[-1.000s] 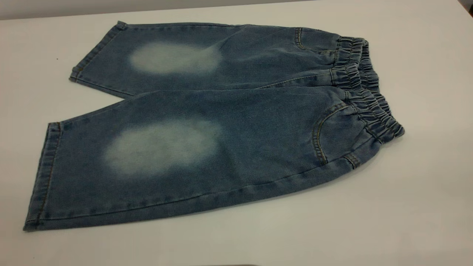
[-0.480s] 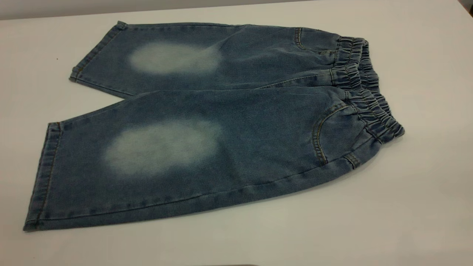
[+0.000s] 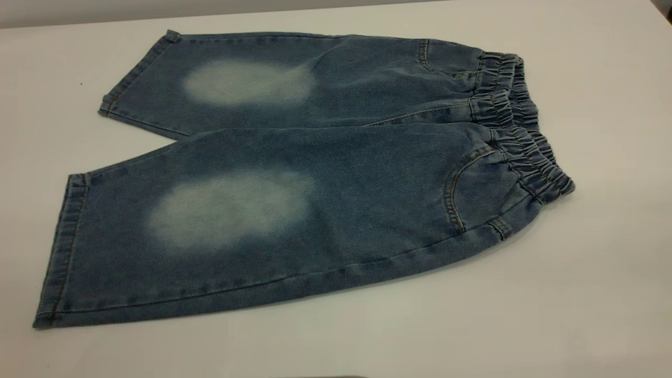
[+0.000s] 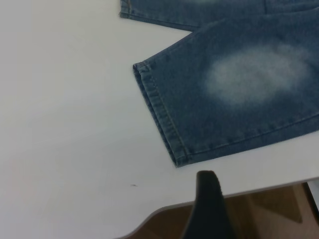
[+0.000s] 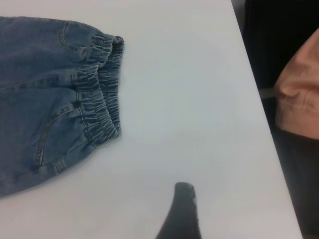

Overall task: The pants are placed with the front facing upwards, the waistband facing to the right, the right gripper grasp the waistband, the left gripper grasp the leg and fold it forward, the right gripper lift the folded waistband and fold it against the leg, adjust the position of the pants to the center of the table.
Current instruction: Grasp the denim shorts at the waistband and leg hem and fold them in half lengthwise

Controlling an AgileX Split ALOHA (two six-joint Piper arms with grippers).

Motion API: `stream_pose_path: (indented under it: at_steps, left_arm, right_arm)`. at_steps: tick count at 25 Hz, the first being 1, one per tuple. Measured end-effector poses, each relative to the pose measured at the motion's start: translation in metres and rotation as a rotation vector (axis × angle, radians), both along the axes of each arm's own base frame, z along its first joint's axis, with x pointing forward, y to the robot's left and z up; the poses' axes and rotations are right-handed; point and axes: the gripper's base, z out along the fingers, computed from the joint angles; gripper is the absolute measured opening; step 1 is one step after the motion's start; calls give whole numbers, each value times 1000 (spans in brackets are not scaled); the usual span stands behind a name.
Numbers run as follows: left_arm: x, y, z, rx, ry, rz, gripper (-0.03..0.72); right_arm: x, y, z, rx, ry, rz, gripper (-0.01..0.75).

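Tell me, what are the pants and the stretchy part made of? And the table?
The pants look like blue denim: woven cloth, faded pale at the knees, tan stitching along the seams. The waistband seems the same denim gathered over elastic, since it is all ruffled. The table is smooth, matte and white, maybe laminate or painted board; the pictures cannot settle which.

Black left hand [image 4: 209, 209] cut off by wrist view's edge, one finger showing, likewise black right hand [image 5: 182, 211], blue denim pants [image 4: 234, 99] cropped there.
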Motion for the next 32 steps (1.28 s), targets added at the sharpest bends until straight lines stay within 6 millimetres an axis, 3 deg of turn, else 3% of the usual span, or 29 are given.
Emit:
stream_pose_path:
  at_steps: [9,16,24,27,32]
  left_arm:
    - [5,2,0,-42,36,47,482]
    - [56,7,15,-73,86,136,482]
    - [127,6,37,-107,178,156,482]
    - [153,3,43,-147,221,154,482]
    - [185,-1,36,-220,259,155,482]
  right_arm:
    - [1,1,0,34,6,-5,566]
    - [18,1,35,44,39,-3,566]
    - [78,6,92,114,60,38,566]
    - [105,12,93,164,63,102,566]
    - [146,28,83,275,132,260,566]
